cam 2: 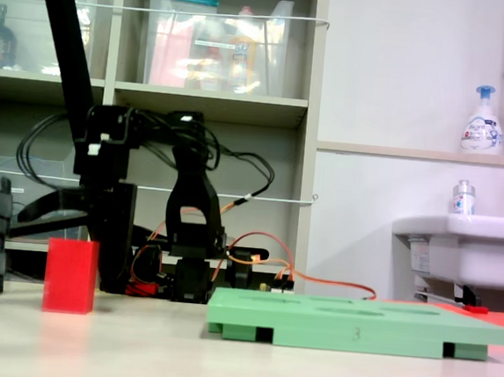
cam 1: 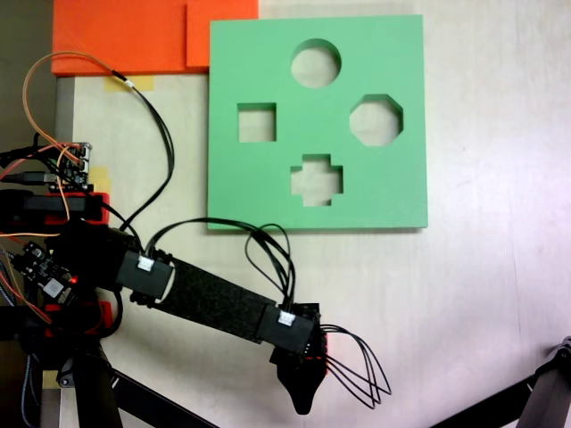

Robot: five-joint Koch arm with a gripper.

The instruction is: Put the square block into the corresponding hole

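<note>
Red foam, the square block (cam 2: 70,276) stands on the table at the side view's left, apart from the green board (cam 2: 355,324). Nothing is done: the square hole (cam 1: 256,122) is empty. The gripper (cam 1: 302,397) hangs low; I cannot tell its jaws' spread.

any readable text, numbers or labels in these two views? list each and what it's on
"3": on the front edge of the green foam board.
Soap bottle label on the ledge: print too blurred to read.
Small bottle on the sink: label too small to read.
White tags on the arm: no legible text.
</note>
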